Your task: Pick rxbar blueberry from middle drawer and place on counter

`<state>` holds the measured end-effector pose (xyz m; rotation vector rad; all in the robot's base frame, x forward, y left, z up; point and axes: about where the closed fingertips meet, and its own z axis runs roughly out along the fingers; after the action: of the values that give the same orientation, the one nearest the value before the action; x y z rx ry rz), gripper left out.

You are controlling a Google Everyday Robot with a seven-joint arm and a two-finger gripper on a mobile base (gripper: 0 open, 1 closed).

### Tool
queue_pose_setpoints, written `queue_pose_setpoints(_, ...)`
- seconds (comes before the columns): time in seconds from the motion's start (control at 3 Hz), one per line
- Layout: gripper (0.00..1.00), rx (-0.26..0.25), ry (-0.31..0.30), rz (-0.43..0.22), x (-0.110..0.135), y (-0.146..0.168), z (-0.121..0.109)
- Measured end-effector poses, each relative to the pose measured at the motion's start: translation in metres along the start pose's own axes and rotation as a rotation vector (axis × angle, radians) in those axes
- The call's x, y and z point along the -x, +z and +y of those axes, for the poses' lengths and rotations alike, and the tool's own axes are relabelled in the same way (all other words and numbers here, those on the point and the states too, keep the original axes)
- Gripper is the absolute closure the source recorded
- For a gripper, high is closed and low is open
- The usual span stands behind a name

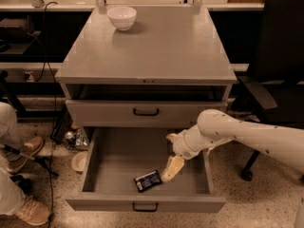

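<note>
Gripper [171, 152] is inside the open middle drawer [118, 151], right side, fingers spread, nothing pinched. rxbar blueberry [147, 180] lies flat on the drawer floor near the front, just left of the lower finger. White bowl [122, 17] sits back left on the counter [156, 46].

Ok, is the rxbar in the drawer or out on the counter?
In the drawer: the rxbar blueberry lies flat on the floor of the open middle drawer, near its front wall, with the gripper beside its right end.

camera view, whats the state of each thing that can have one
middle drawer: pulled open
rxbar blueberry: lying flat on the drawer floor, near the front
claw: low inside the open drawer, just right of the bar
upper drawer: shut
white bowl: upright on the counter, back left
</note>
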<state>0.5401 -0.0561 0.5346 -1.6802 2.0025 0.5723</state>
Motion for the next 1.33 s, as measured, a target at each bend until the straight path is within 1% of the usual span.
queue_pose_setpoints(0.33, 0.00, -0.022, -0.037, -0.017, -0.003, 0.028, -0.023)
queue_pose_setpoints(0.67, 0.00, -0.028, -0.049, -0.021, -0.009, 0.056, -0.035)
queue_pose_setpoints(1.0, 0.00, -0.010, -0.074, 0.021, -0.015, 0.095, -0.034)
queue_pose_setpoints(1.33, 0.00, 0.008, -0.097, 0.051, -0.027, 0.131, -0.021)
